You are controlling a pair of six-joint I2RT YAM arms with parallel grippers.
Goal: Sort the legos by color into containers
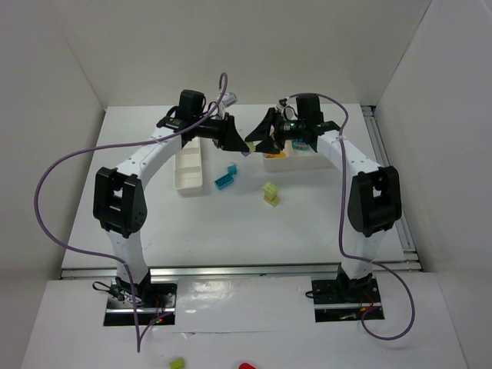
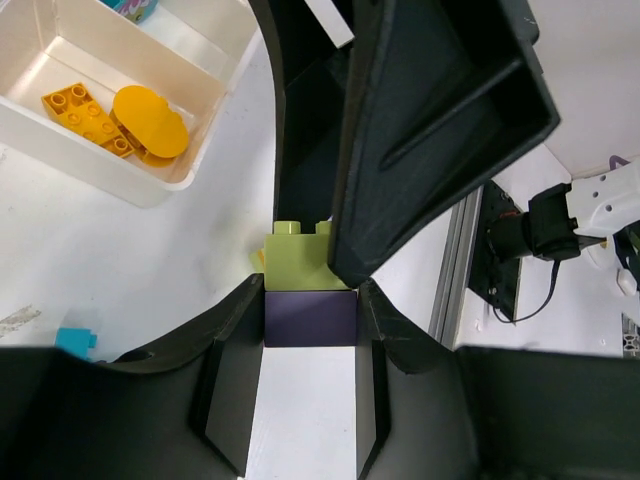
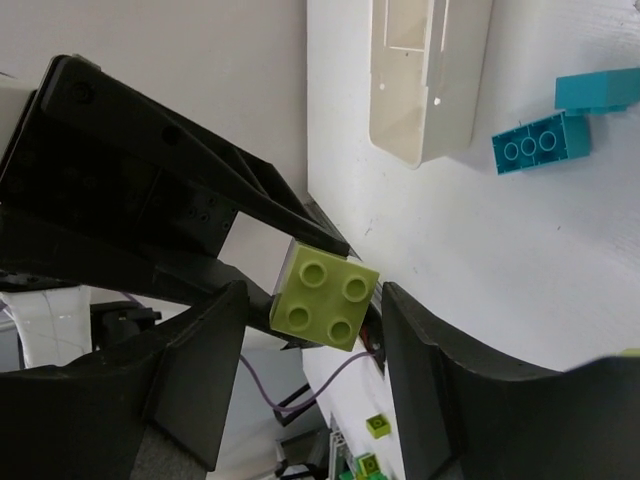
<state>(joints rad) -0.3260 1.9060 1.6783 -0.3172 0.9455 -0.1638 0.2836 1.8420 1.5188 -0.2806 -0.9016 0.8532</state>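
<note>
LEFT: I'm clamping my left fingers [image 2: 232, 345] on the purple brick [image 2: 310, 317], lime brick [image 3: 323, 294] sitting at its 12 o'clock | RIGHT: right fingers [image 3: 440, 380] straddling that lime brick, released.

Desk [image 1: 231, 231]: plain white.
Narrow tray [image 1: 189, 171], 10 o'clock: white. Wide tray [image 2: 110, 185], 1 o'clock: white, with orange pieces [image 2: 90, 112] inside.
Teal bricks [image 1: 225, 178] at centre; a lime-and-yellow stack [image 1: 270, 192] at 4 o'clock of them.
Left hand [image 2: 310, 315]: black, with a dark purple brick [image 2: 310, 325] and a lime brick [image 2: 300, 258] on top.
Right hand [image 3: 315, 330]: black.
Cable [image 1: 46, 184]: lilac.
</note>
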